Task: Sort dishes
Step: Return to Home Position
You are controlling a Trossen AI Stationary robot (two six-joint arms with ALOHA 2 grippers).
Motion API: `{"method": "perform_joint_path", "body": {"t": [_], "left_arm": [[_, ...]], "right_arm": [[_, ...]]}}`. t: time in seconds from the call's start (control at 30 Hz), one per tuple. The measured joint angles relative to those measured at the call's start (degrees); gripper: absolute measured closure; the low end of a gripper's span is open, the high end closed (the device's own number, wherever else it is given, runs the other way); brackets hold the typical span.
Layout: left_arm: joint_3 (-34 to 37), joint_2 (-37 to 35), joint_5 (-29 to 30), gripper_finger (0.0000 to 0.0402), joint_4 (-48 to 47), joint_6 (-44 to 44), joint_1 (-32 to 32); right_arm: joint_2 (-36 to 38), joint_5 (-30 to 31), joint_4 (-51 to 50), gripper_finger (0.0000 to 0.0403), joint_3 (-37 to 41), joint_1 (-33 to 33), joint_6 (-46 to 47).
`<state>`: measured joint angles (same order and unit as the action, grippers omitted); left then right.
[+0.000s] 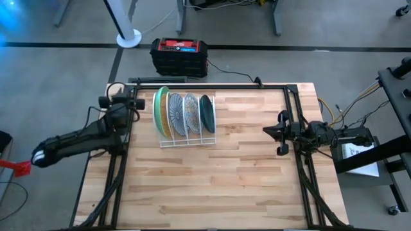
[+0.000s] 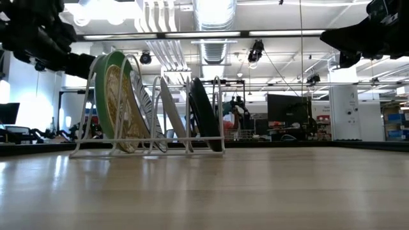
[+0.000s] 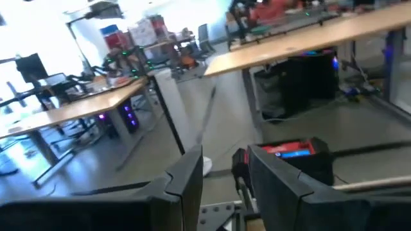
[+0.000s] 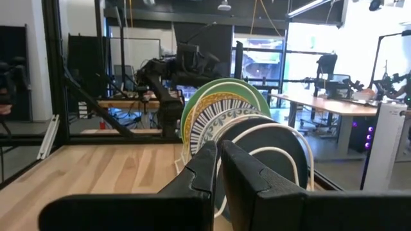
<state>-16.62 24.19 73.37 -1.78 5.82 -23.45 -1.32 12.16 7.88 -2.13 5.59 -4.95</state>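
Observation:
Several dishes stand on edge in a white wire rack point(image 1: 187, 140) at the table's far left. The light green plate point(image 1: 158, 109) is at the rack's left end and the dark teal one point(image 1: 207, 113) at its right end, with patterned plates point(image 1: 183, 114) between; each rests on its lower rim between the wires. My left gripper point(image 1: 131, 101) hovers just left of the rack by the table's far-left corner. It is level and partly open, with nothing between its fingers point(image 3: 192, 173). My right gripper point(image 1: 275, 132) waits shut at the table's right, pointing at the rack point(image 4: 192, 160).
A red and black box point(image 1: 180, 55) sits on the floor beyond the table's far edge. Black frame rails point(image 1: 212, 86) run along the table's far, left and right sides. Bare wooden tabletop point(image 1: 212, 186) spans the middle and the near half.

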Motion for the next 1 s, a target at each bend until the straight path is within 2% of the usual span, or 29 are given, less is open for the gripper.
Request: {"method": "perform_joint_path", "body": {"t": [0.07,0.33,0.4,0.57,0.73,0.87,1.0], "left_arm": [[0.6,0.2,-2.1,0.0287,0.0,0.7,-2.2],[5.7,0.2,-2.6,0.0287,0.6,-0.9,-7.5],[7.5,0.4,-3.7,0.0287,3.2,-2.0,-8.4],[10.5,1.4,-5.7,0.0287,12.4,3.0,-10.9],[11.3,3.2,-14.2,0.0287,23.3,11.0,-15.9],[11.3,5.1,-20.2,0.0287,26.7,13.1,-21.6],[11.3,8.0,-32.0,0.0287,26.7,11.5,-28.3]], "right_arm": [[0.0,0.0,0.0,0.0387,0.0,0.0,0.0],[0.0,0.0,-0.4,0.0387,0.0,0.0,-0.1],[0.0,0.0,-0.4,0.0387,0.0,0.0,-0.1],[0.0,0.0,-0.4,0.0387,0.0,0.0,-0.1],[0.0,0.0,-0.4,0.0387,0.0,0.0,-0.1],[0.0,0.0,-0.4,0.0387,0.0,0.0,0.2],[0.0,0.0,-0.4,0.0387,0.0,0.0,0.3]]}}
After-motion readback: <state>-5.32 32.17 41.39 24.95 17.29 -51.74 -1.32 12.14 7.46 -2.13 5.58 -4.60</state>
